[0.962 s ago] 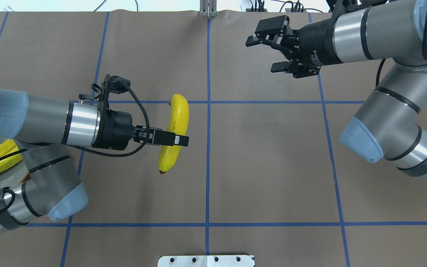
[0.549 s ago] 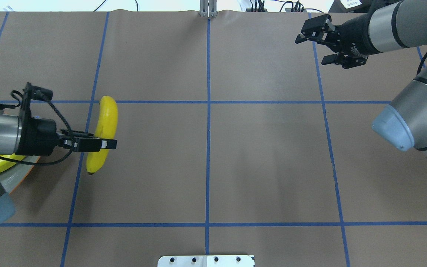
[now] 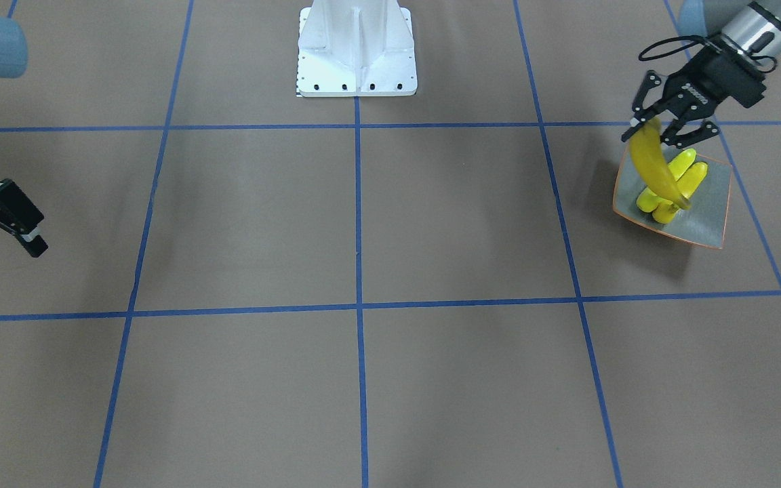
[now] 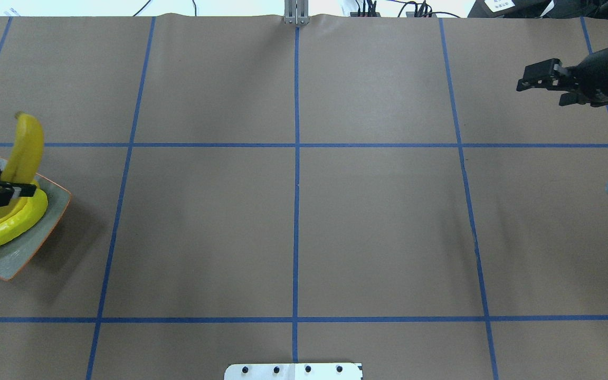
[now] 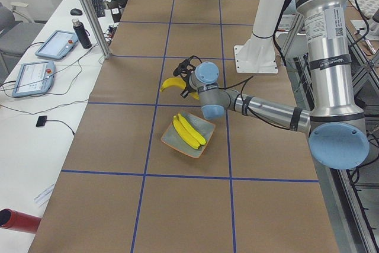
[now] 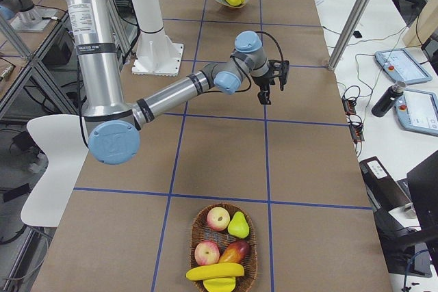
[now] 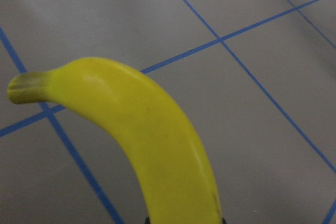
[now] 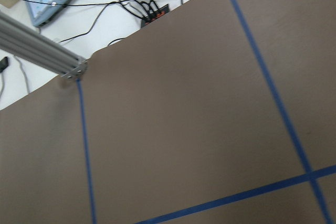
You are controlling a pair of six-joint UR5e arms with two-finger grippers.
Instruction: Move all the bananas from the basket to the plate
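Bananas first: one bright yellow glossy toy banana (image 4: 25, 150) is clamped in the left gripper (image 3: 660, 130). The fingers pinch across its lower half, and its dark stem tip sticks out toward the operators' edge of the tabletop. It's up in the air, tilted, just above the square speckled grey plate with the thin orange rim (image 4: 27, 248). That plate sits well in from the left edge of the tabletop, about midway along it. Two more yellow bananas (image 4: 11, 224) lie side by side in the plate, below the held one, so they're the closest things to it.

There's white lettering on the gripper body and a sticker (image 5: 334, 28) on the left arm's tube, both too small to read.

Further along, the white metal robot base (image 3: 356, 61) sits at the middle of the robot-side edge, and blue tape lines (image 4: 296, 211) grid the brown paper cover.

Toward the far right corner, the right gripper (image 3: 5, 242) hangs with its fingers spread, gripping nothing.

Farthest off, by the right edge, a brown woven basket (image 6: 195, 234) holds a fourth banana (image 6: 212, 271), reddish apples (image 6: 218, 218) and a green pear (image 6: 238, 225).
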